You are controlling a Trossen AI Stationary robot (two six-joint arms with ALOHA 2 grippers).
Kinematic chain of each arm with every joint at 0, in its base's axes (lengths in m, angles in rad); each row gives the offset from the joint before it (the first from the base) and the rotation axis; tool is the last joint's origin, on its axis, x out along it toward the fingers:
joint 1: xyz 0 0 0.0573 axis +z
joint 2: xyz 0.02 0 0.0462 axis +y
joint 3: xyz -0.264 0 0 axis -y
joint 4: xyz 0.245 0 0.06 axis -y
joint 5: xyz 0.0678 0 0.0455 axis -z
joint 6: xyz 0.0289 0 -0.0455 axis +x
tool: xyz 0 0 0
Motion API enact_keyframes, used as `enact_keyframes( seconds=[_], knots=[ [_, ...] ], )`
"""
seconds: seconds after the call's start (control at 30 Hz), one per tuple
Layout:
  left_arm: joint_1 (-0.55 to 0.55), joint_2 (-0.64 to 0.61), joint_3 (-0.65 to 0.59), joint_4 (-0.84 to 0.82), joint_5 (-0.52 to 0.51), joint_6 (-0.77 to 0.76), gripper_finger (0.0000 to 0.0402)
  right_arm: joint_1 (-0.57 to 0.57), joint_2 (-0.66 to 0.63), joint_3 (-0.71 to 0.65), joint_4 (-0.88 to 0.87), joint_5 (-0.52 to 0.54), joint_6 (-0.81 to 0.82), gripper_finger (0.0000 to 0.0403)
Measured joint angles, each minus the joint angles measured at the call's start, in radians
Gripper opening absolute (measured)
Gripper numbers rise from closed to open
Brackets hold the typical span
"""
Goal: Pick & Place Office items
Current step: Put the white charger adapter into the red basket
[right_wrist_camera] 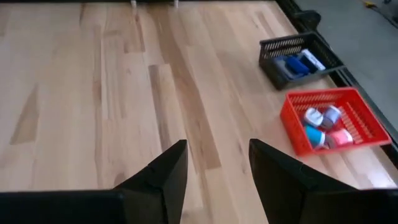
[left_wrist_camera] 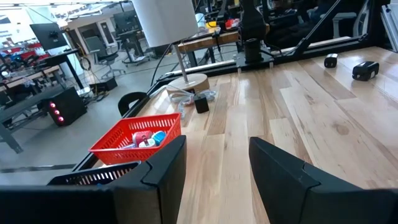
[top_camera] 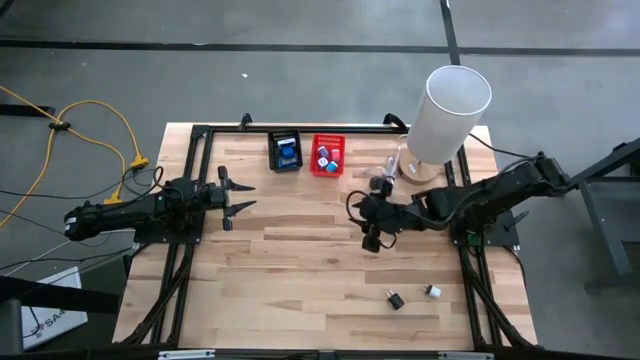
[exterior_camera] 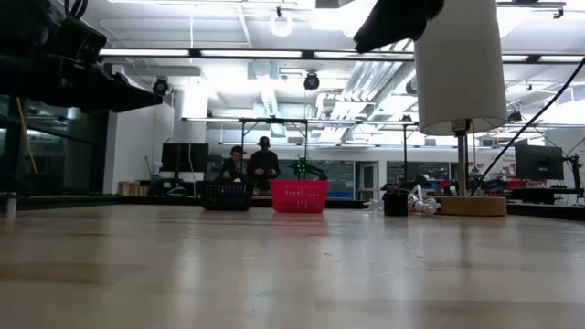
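Note:
Two small office items lie on the wood table near its front right: a black clip (top_camera: 396,298) and a white-and-black piece (top_camera: 433,291). Another black piece (top_camera: 380,183) and a clear lump (top_camera: 390,163) sit by the lamp base. A red mesh basket (top_camera: 327,155) holds several small items, and a black basket (top_camera: 285,151) holds blue ones. My right gripper (top_camera: 366,228) hangs open above the table's middle right, with nothing between its fingers (right_wrist_camera: 217,168). My left gripper (top_camera: 243,197) waits open at the left, pointing level across the table (left_wrist_camera: 217,168).
A tall white cylinder lamp (top_camera: 447,115) on a round wooden base stands at the far right, close behind my right arm. Black frame rails run along the table's left, right and far edges. Bare wood lies between the grippers. People stand in the room beyond the table (exterior_camera: 251,164).

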Motion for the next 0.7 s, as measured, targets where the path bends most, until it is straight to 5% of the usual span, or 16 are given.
enact_keyframes(
  seconds=[0.27,0.7],
  knots=[
    [0.000,0.000,0.000,0.000,0.000,0.000,0.0167,0.071,0.000,0.068,-0.248,-0.024,0.251,0.0159],
    [0.000,0.000,0.000,0.000,0.000,0.000,0.0167,0.201,0.000,0.068,-0.511,-0.254,0.665,0.0159]
  ],
)
